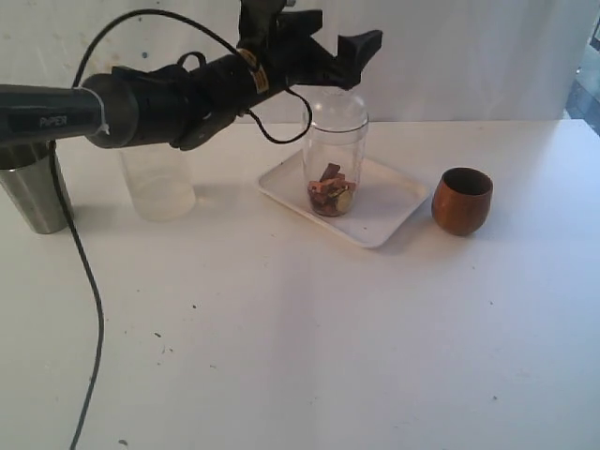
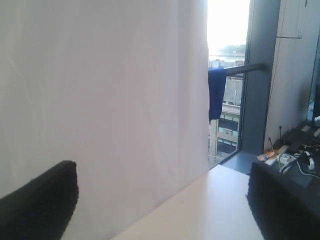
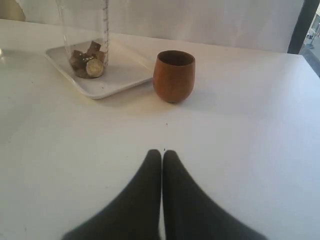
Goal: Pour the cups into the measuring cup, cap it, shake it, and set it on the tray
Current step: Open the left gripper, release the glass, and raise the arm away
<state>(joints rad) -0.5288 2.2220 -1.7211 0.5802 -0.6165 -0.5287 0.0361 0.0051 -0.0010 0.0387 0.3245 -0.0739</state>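
1. Right gripper [image 3: 162,153] sits nearest, low over the bare table on the near right. Its two fingers are pressed together with nothing between them. I judge it is parked there to leave the other arm room.
2. The measuring cup [image 1: 335,155] stands upright on the tray [image 1: 398,208] with a clear domed cap on top. A small heap of brown pieces and one round gold-coloured piece lies at its bottom.
3. The left gripper [image 1: 342,33] hangs just above the cap, jaws wide apart and gripping nothing. With the cup capped and on the tray, the task looks all but finished.
4. The wooden cup [image 1: 462,200] stands upright just right of the tray and looks empty, as far as its mouth shows.
5. Left of the tray is a frosted tub [image 1: 157,183], and at the far left a steel tumbler [image 1: 33,192]. I cannot tell what either contains.
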